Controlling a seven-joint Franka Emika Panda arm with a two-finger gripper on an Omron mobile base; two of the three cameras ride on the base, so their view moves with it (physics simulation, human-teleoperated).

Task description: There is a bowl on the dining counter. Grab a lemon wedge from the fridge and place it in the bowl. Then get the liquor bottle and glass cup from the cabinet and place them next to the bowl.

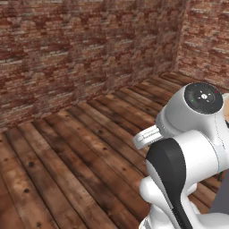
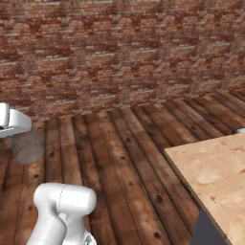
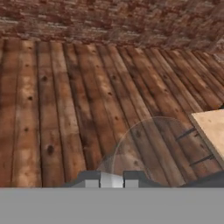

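One glass cup (image 3: 148,148) is seen pinched in the nearly closed gripper (image 3: 111,178) above the floor, near the dining counter (image 2: 215,177); it could be dropped if jolted.

Both base cameras sat behind the arm (image 1: 188,152) and looked forward and down across the plank floor (image 1: 67,161) toward the brick wall (image 2: 119,52). The right one also caught the table's (image 2: 215,177) corner close by. The camera on the hand looked low along the floor toward that same wall and table edge.
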